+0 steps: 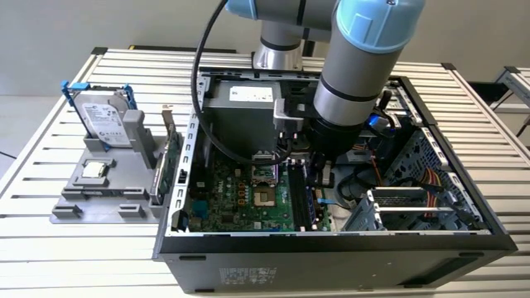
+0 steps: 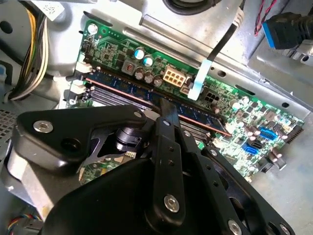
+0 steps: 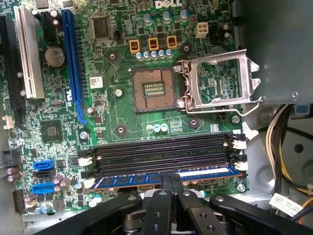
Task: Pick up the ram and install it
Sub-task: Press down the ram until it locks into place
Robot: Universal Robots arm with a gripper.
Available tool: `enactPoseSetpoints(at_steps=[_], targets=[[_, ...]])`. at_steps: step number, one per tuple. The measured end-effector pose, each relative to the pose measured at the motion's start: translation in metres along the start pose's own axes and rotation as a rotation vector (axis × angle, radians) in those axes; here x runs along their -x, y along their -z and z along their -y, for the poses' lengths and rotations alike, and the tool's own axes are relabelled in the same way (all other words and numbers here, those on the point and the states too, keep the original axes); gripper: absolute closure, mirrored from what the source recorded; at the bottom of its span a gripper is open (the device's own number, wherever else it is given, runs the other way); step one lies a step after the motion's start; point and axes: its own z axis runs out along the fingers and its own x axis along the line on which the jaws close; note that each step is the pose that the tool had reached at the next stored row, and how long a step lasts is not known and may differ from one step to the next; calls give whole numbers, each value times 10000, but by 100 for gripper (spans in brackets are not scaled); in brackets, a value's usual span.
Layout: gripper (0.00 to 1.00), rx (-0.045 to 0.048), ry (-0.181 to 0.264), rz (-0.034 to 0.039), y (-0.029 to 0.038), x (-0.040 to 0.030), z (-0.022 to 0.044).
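Observation:
The ram (image 3: 127, 180) is a long, thin dark-blue strip with a white label. It lies along the outermost of the black memory slots (image 3: 161, 147) on the green motherboard (image 3: 122, 112). In the second wrist view the ram (image 2: 122, 89) stands on edge in that slot, running its whole length. My gripper (image 3: 172, 182) is shut on the ram near its middle, with one black finger on each side. The second wrist view shows the gripper (image 2: 167, 111) at the strip's top edge. In the exterior view the gripper (image 1: 319, 177) reaches down inside the open computer case (image 1: 331, 243).
The other memory slots beside the ram hold nothing. An open processor socket (image 3: 154, 90) with its raised metal frame lies beyond them. Cable bundles (image 3: 283, 147) hang near the slots' end. Outside the case, a grey holder (image 1: 99, 202) carries a hard drive (image 1: 108, 118), a silver chip (image 1: 95, 169) and a green card (image 1: 170, 164).

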Motion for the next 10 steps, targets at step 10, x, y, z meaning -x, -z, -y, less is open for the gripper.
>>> enactPoseSetpoints(at_steps=[10], targets=[[100,0,380,-11,-105,8,0]])
